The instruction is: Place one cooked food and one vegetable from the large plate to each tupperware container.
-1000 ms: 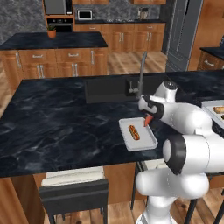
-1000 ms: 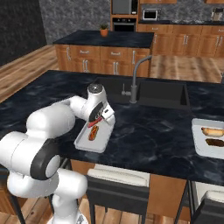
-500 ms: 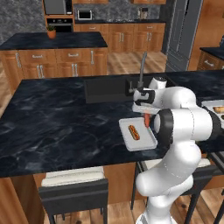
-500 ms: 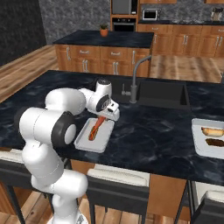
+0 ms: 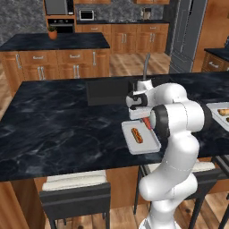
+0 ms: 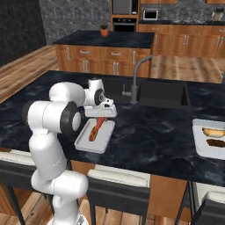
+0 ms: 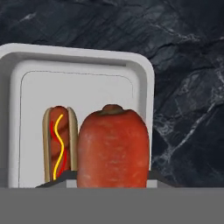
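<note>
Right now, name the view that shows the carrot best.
Hand view: the carrot is close up, above the tray beside the hot dog. The right base view shows a red sliver; the left, a red bit.

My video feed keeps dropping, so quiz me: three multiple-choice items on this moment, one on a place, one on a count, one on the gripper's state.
1. Where does the hot dog in a bun with a yellow mustard line lie?
A. in the dark sink basin
B. in the shallow light-grey tray under the hand
C. on the bare counter

2. How many food items lie in the other light-grey tray, at the counter's far side?
A. none
B. two
C. four

3. What is the two-finger gripper doing?
A. shut on the orange-red carrot
B. open above the carrot
C. shut on nothing

Answers:
1 B: the hand view has it inside the tray.
2 B: the right base view shows a bun-like piece and a dark piece in that tray.
3 A: the gripper holds the carrot above the tray.
</note>
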